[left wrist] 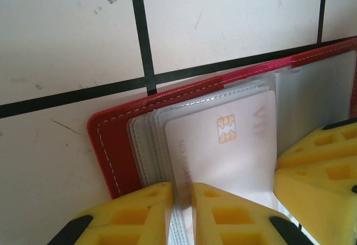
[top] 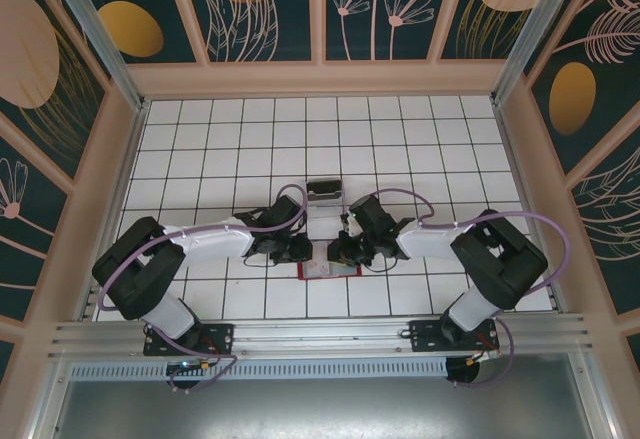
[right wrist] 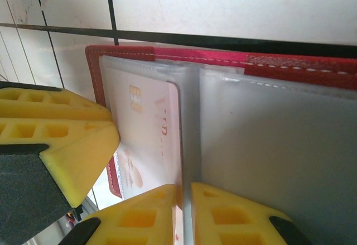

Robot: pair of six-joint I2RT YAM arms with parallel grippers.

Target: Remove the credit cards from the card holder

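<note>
At frame bottom, left gripper (left wrist: 182,196) and right gripper (right wrist: 185,192) jaws pinch card holder (left wrist: 106,144) sleeves; wrist views reveal the credit card (left wrist: 223,167) chip.

Top view: left arm based at 7 o'clock, elbow folded out toward 9, forearm running toward 3. Right arm mirrored: base at 5 o'clock, elbow out near 3, forearm running toward 9. Left gripper (top: 300,249) and right gripper (top: 340,252) meet nose to nose at centre, just beside each other, both wrists low.

Left wrist view: jaws pinched nearly together on the clear sleeves of the card holder (left wrist: 106,139).

Right wrist view: jaws likewise drawn in on a sleeve edge.
</note>
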